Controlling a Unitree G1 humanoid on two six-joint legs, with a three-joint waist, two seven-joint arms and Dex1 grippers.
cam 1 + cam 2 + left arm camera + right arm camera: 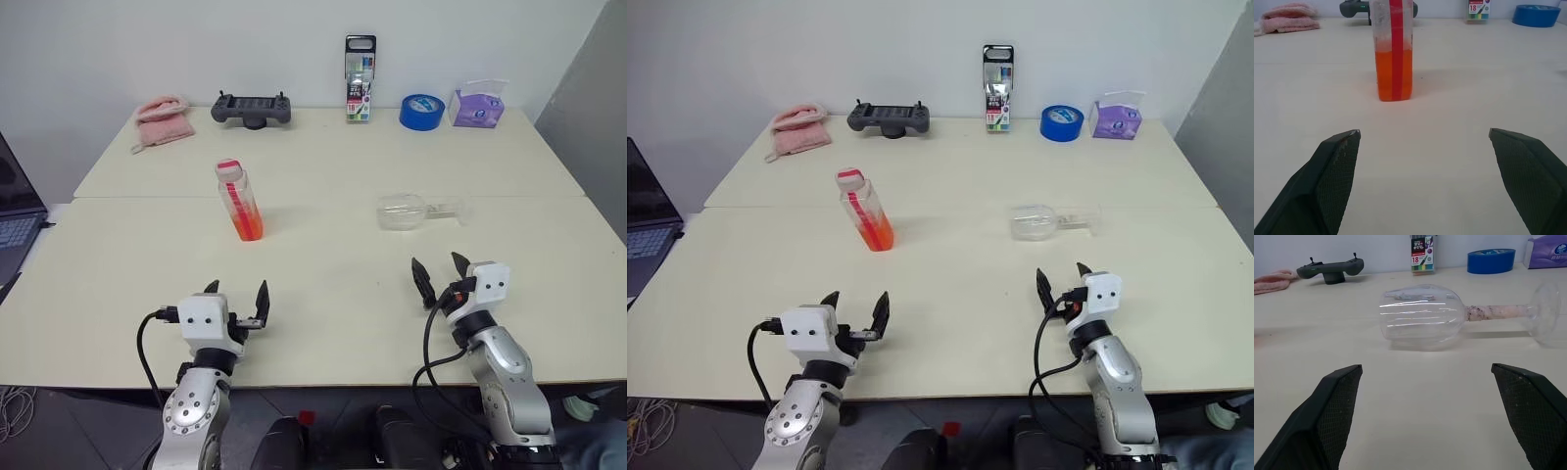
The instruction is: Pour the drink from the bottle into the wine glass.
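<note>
Nothing grasped yet; task at its start. Left gripper [237, 297] and right gripper [440, 272] both hover low over the table's [323, 294] near edge, jaws spread wide, empty. Bottle [239, 200] stands upright, capped, at 12 o'clock from the left gripper, drink [1394, 74] filling its lower part. Glass [416, 210] lies on its side at 12 o'clock from the right gripper, foot toward 3 o'clock. Judged next: right gripper reaches forward and rights the glass before any pouring.
</note>
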